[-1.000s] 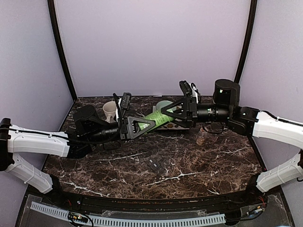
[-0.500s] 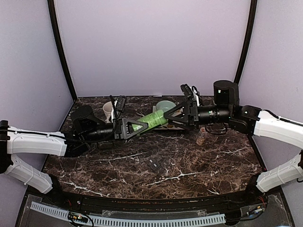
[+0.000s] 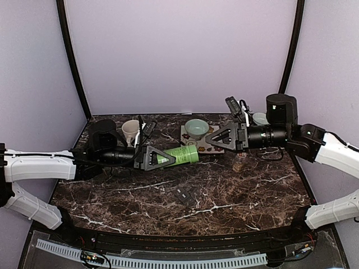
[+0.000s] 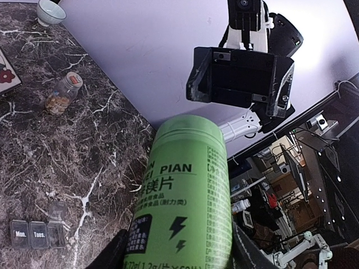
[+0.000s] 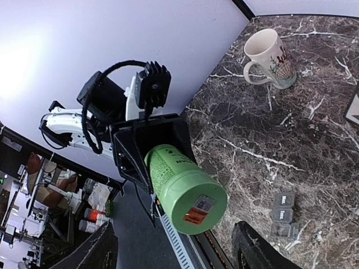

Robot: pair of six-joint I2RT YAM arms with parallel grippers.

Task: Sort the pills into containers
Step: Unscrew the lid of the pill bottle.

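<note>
My left gripper (image 3: pixel 154 158) is shut on a green bottle (image 3: pixel 180 154) and holds it lying level above the table; in the left wrist view the bottle (image 4: pixel 188 190) fills the space between my fingers. My right gripper (image 3: pixel 216 139) is open and empty, just right of the bottle's free end (image 5: pixel 193 204) and not touching it. The dark grey containers strip (image 3: pixel 184 195) lies on the marble below and in front of the bottle, also in both wrist views (image 4: pixel 38 232) (image 5: pixel 282 214). One end compartment looks open. No loose pills show.
A small glass jar (image 3: pixel 239 162) of tan-brown pieces stands right of centre. A cream mug (image 3: pixel 130 130), a pale green bowl (image 3: pixel 196 126) on a patterned tile (image 3: pixel 199 144), and a small white cup (image 3: pixel 259 118) stand along the back.
My right gripper has let go of the green bottle and drawn back to the right. My left gripper has kept the bottle and swung it lower and more level.
</note>
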